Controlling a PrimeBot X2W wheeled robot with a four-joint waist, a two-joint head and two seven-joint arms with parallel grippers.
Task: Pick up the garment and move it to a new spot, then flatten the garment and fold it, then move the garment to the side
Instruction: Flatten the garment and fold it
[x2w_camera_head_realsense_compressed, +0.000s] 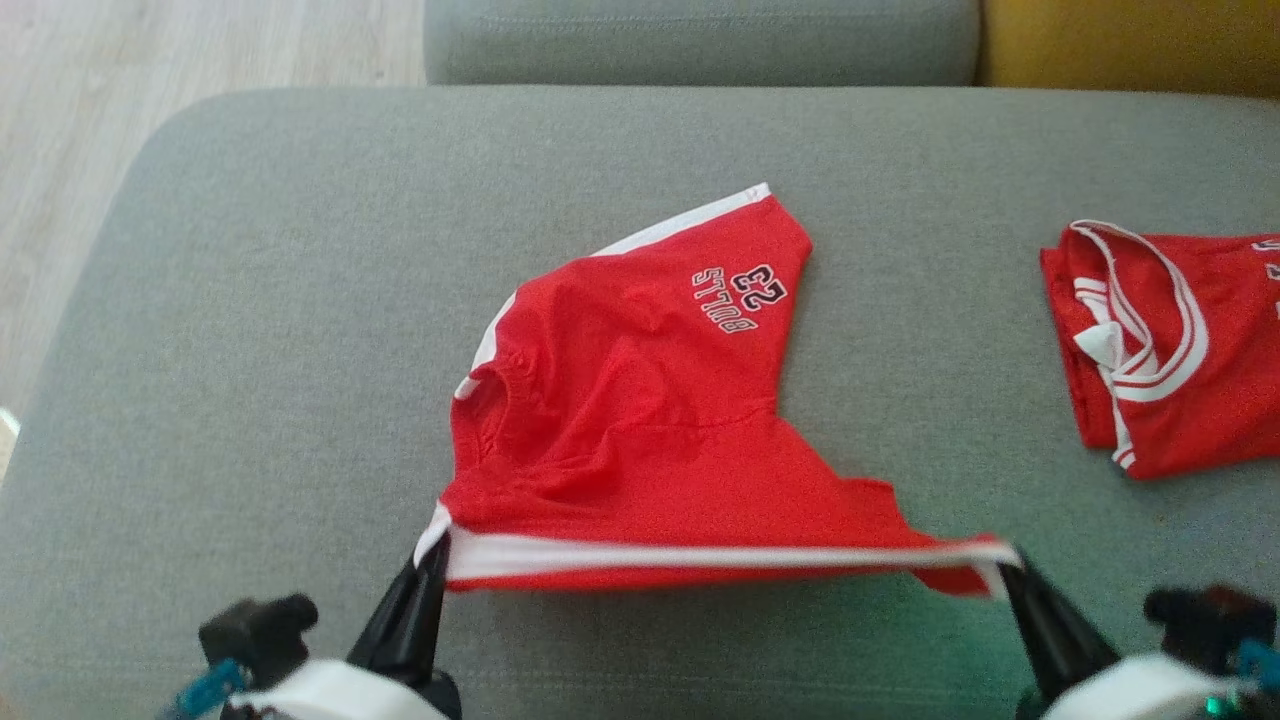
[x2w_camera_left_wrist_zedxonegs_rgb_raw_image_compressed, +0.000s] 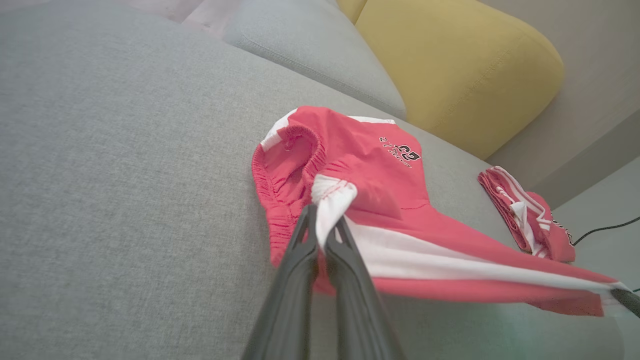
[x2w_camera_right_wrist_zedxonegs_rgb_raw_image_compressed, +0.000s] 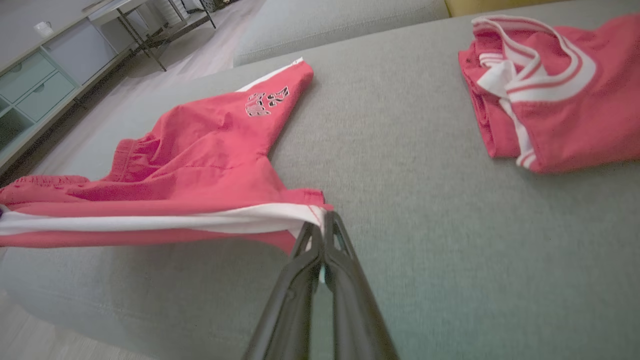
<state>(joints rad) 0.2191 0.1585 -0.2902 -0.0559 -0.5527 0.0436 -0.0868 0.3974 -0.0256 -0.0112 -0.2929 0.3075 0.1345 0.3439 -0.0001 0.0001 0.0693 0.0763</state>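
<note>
I find the red white-striped fabric shorts (x2w_camera_head_realsense_compressed: 640, 430) mid-seat on the grey upholstered sofa (x2w_camera_head_realsense_compressed: 250, 300), striped edge lifted at 6 o'clock, left fingers (x2w_camera_head_realsense_compressed: 410, 615) and right fingers (x2w_camera_head_realsense_compressed: 1045, 620) each clamped on one end; I would hold it taut and level when laying flat.
</note>
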